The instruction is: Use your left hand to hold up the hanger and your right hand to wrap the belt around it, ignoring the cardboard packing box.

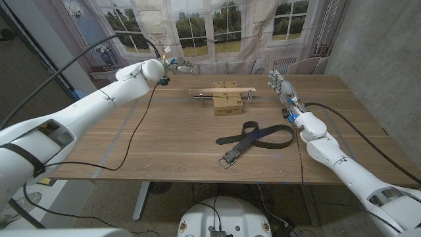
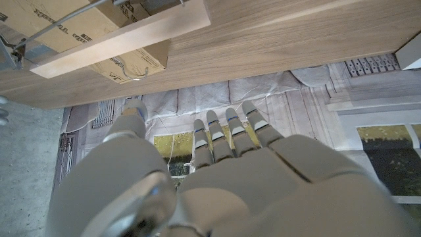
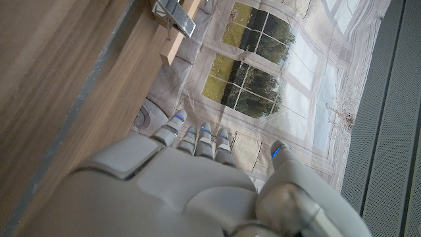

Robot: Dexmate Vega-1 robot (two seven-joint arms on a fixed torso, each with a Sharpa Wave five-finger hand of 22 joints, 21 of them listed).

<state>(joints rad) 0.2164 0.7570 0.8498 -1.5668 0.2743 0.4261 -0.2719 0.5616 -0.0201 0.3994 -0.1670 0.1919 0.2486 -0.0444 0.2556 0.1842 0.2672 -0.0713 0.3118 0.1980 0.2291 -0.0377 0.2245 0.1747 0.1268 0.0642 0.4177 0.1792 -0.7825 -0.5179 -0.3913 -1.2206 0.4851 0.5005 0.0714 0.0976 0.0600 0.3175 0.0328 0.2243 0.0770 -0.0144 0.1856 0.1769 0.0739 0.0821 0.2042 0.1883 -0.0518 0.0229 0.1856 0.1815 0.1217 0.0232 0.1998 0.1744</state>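
Left hand (image 1: 172, 64) raised at the far left corner of the wooden surface (image 1: 164, 141), fingers straight and apart, holding nothing. Right hand (image 1: 281, 85) likewise spread, empty. Between them: flat wooden hanger (image 1: 220, 92), metal hook partly hidden, atop a cardboard box (image 1: 225, 104). Nearer than the right hand: dark looped belt (image 1: 256, 138), metal buckle.

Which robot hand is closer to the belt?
The right hand. It is at the table's right side, just behind the black belt; the left hand hovers at the far left edge.
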